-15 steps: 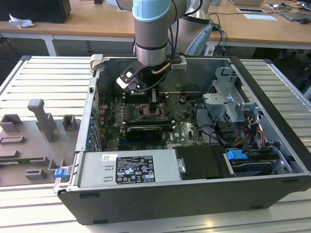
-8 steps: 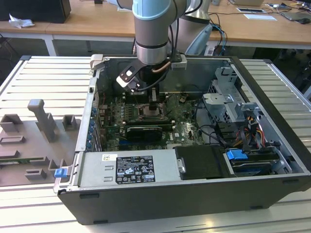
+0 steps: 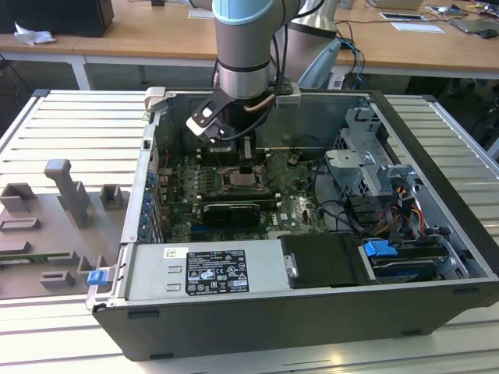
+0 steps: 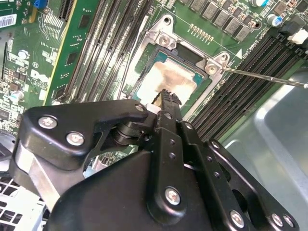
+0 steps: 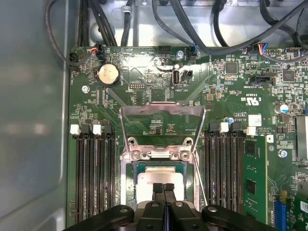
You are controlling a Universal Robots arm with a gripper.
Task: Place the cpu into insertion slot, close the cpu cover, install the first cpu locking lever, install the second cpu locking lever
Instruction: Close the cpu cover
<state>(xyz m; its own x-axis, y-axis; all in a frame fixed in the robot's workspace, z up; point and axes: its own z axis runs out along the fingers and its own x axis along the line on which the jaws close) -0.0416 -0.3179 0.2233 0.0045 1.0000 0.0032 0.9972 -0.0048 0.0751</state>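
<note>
Cpu (image 5: 153, 176) sits flat in the insertion slot (image 5: 127, 183) directly under my gripper (image 5: 163, 186), fingers pinched together, arm (image 3: 244, 54) pointing straight down.

We see the cpu (image 5: 147, 185), a pale silvery-grey square, lying flat inside the insertion slot (image 5: 144, 155), a metal-rimmed socket on the green board. The cpu cover (image 5: 162, 109), a thin silvery frame, is swung open at the slot's edge, off the chip.

Bright, even light; soft shadows.
</note>
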